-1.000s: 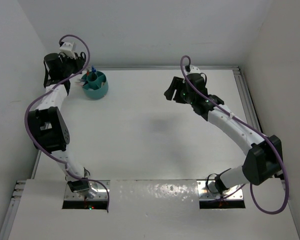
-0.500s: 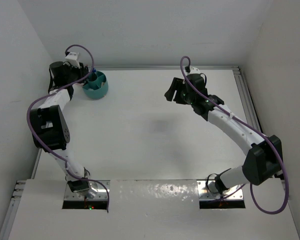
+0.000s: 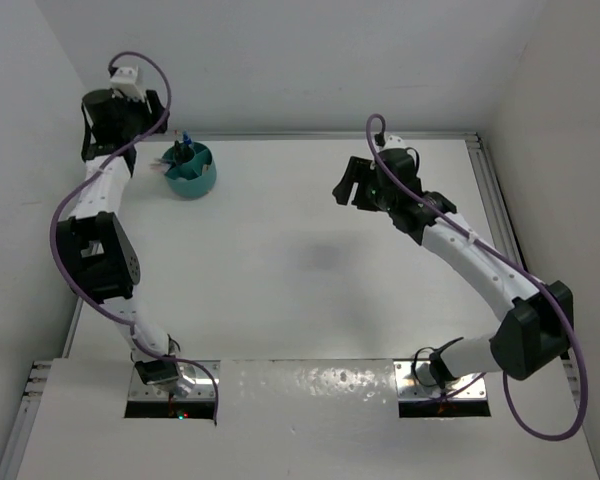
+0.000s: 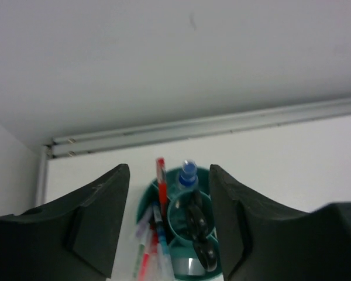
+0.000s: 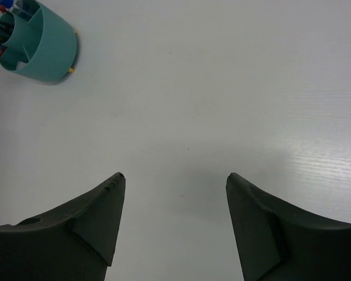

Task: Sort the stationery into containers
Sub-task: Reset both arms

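The teal container (image 3: 192, 172) stands at the table's back left, its dividers holding the stationery. The left wrist view looks down into this container (image 4: 174, 218): a red pen (image 4: 161, 175), a blue-capped glue bottle (image 4: 188, 171), black-handled scissors (image 4: 200, 234), several thin pens (image 4: 145, 246) and a pale tape ring (image 4: 190, 266). My left gripper (image 4: 168, 168) hangs open above the container and holds nothing; from above, the left gripper (image 3: 140, 125) sits up and left of it. My right gripper (image 5: 175, 175) is open over bare table, well right of the container (image 5: 41, 41), and in the top view the right gripper (image 3: 342, 188) is at mid-table.
A metal rail (image 4: 222, 120) runs along the table's back edge just behind the container. White walls close in the left, back and right sides. Another rail (image 3: 485, 190) lines the right edge. Purple cables loop off both arms.
My left gripper has opened from nearly shut and risen up and left, away from the container's rim. The right arm has drifted slightly right and its jaws have widened a little.
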